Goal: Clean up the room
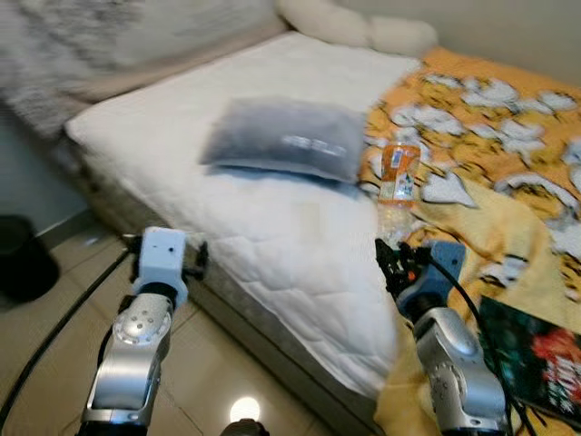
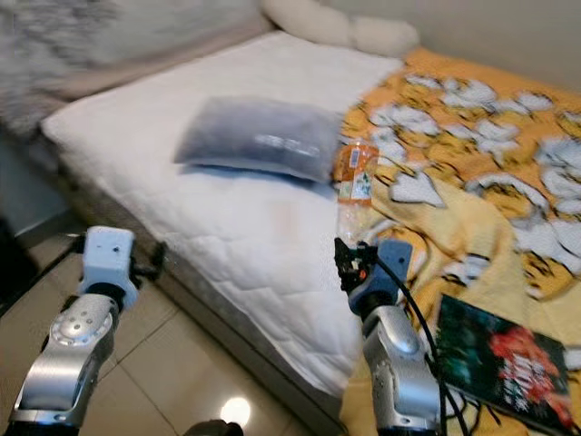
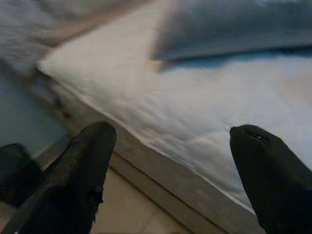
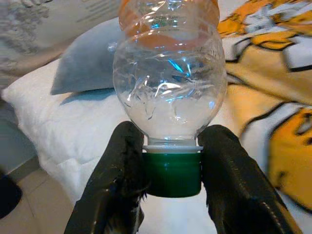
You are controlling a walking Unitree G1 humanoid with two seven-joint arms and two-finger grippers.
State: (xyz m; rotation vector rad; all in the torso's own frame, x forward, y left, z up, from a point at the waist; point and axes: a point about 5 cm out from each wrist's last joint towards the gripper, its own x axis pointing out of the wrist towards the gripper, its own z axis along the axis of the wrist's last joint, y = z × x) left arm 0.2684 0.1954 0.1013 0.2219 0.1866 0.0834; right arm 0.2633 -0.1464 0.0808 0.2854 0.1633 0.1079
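The right hand (image 4: 171, 170) pinches the green cap (image 4: 171, 174) of an empty clear plastic bottle (image 1: 398, 186), one black finger (image 4: 117, 180) on each side of the cap. The bottle has an orange label and is held up above the bed (image 1: 272, 227), its body pointing away from the hand, in front of the grey pillow (image 1: 286, 138) and the orange and yellow patterned blanket (image 1: 490, 136). The left hand (image 3: 170, 175) hangs over the tiled floor (image 1: 54, 345) near the bed's side, fingers spread wide apart and holding nothing. A dark book (image 2: 504, 363) lies on the blanket, near the bed's front edge. Two white pillows (image 1: 359, 27) rest at the bed's far end
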